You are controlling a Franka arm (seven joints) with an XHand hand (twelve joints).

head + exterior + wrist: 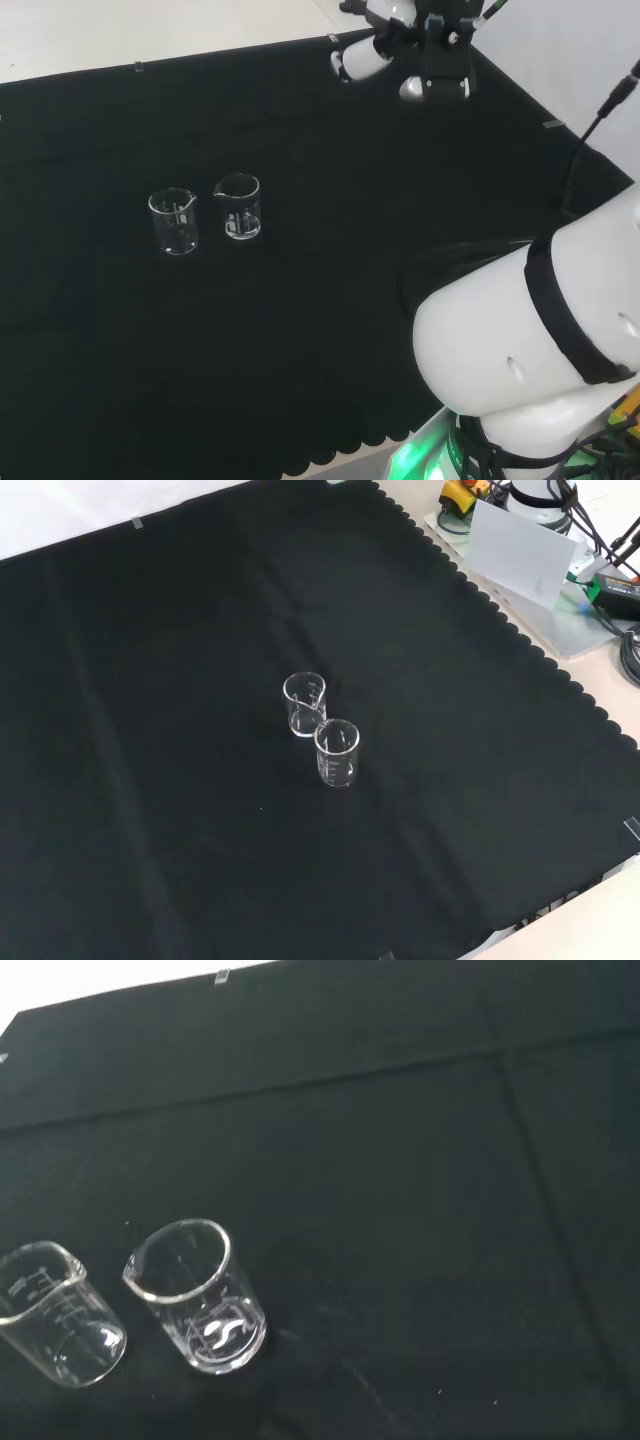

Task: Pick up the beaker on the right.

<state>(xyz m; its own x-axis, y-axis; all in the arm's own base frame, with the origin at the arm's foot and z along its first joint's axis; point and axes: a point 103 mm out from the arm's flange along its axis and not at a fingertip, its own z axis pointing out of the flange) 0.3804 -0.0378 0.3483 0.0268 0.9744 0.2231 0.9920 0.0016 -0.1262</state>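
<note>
Two clear beakers stand upright, just beside each other, near the middle of the desk (90, 380) on black cloth. In the head view the right beaker (238, 207) is the target, the left beaker (174, 221) its neighbour; in the front view the same pair sits one behind the other, the target most likely the farther one (304, 704), the other nearer (337, 752). Wrist view shows both, target (195, 1295) and neighbour (55, 1310), each apparently empty. The hand (435, 60) hangs high near the top middle of the head view, well apart from the glass; fingers are too tangled with the wrist hardware to read, so cannot tell whether they are spread or curled. Judgement: the beaker is light, rigid, smooth and slippery, breakable if knocked or dropped; best taken round the side wall at mid-height, thumb opposite fingers, coming in from the side away from the neighbour since the gap between them looks tight. Hard to see: glass walls and rims fade into the cloth, and the pour spout's direction is unclear; the two beakers do not touch. The arm link (520, 340) covers the cloth at the head view's lower right.
</note>
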